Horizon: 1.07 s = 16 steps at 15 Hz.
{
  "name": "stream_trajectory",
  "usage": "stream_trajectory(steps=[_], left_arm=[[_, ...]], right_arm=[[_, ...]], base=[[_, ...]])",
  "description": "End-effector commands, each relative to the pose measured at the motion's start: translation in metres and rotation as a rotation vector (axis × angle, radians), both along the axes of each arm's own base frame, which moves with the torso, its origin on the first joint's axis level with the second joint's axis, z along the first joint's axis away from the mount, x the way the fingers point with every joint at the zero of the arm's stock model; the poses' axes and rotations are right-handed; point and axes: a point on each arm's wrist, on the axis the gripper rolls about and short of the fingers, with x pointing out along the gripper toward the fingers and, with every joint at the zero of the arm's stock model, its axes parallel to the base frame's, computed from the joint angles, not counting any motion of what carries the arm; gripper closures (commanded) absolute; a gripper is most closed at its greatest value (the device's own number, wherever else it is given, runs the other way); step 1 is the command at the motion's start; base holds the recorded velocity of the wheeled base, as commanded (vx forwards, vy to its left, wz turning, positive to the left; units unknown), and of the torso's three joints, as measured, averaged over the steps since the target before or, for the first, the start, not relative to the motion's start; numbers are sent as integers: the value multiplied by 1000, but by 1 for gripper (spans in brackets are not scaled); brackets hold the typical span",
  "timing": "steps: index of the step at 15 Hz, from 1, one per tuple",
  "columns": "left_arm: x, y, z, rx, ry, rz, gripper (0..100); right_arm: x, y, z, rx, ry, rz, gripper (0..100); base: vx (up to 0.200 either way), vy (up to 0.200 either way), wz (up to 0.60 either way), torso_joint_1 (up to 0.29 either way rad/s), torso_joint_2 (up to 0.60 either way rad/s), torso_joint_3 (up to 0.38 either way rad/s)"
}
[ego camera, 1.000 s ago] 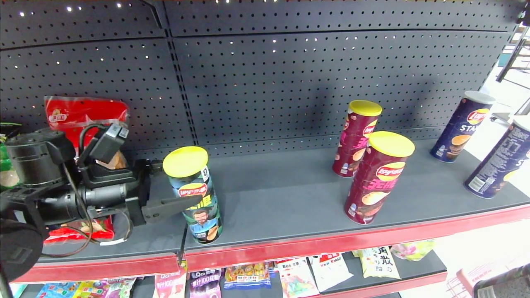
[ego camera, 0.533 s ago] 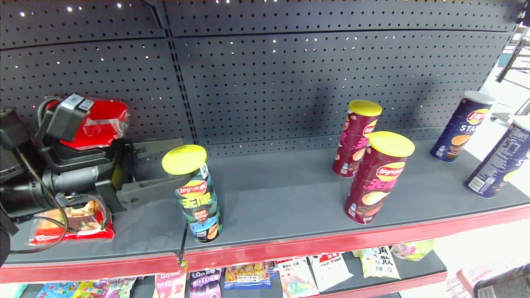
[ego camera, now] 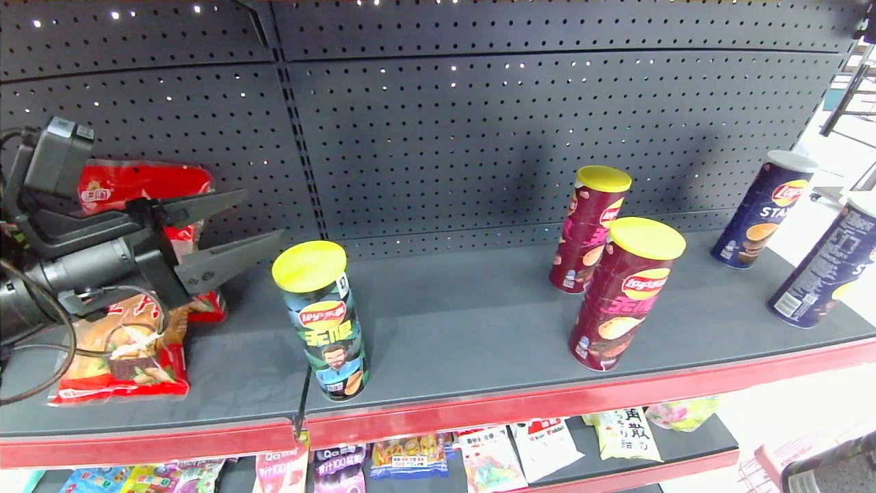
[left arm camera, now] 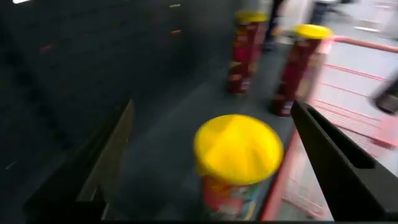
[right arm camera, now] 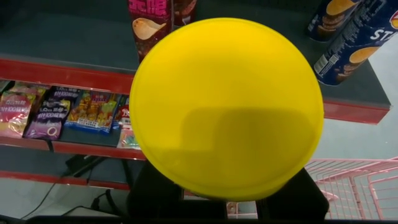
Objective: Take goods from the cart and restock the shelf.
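At the left end of the shelf (ego camera: 465, 329) lie red snack bags (ego camera: 130, 356). Over them hangs the left end effector (ego camera: 264, 216), jaws spread wide and holding nothing. It is just left of the green can (ego camera: 321, 322) and apart from it. That can stands upright near the shelf's front edge, under a yellow lid. Further right, two maroon cans (ego camera: 626, 294) stand close together, then two blue cans (ego camera: 763, 209) at the far right. Low by the pink cart (right arm camera: 367, 186), the right end effector (right arm camera: 227, 208) grips a yellow-lidded can (right arm camera: 227, 106).
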Motion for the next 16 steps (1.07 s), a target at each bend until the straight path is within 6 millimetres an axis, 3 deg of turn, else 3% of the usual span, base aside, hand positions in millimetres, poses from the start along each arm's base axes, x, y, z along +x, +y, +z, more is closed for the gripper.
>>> stream_trajectory(steps=[1, 2, 3, 4, 7, 10, 16], left_arm=[[-31, 7, 9, -18, -1, 255, 0], [-50, 10, 12, -6, 37, 367, 0], [-66, 11, 13, 11, 67, 374, 0], [-108, 14, 11, 72, 161, 394, 0], [-157, 20, 3, 149, 277, 576, 0], [-171, 22, 8, 136, 215, 630, 0], [-179, 23, 5, 146, 185, 658, 0]], right_arm=[[7, 1, 2, -9, 31, 2, 100], [12, 2, 6, -15, 44, -10, 100], [14, 2, 11, -23, 42, -25, 100], [21, 2, 14, -49, 64, -66, 100], [22, 2, 6, -59, 87, -52, 100], [12, 1, 0, -61, 62, -34, 100], [12, 1, 6, -71, 35, -29, 100]], base=[[0, 0, 0, 0, 0, 0], [0, 0, 0, 0, 0, 0], [0, 0, 0, 0, 0, 0], [0, 0, 0, 0, 0, 0], [0, 0, 0, 0, 0, 0], [0, 0, 0, 0, 0, 0], [-33, 0, 0, 0, 0, 0]])
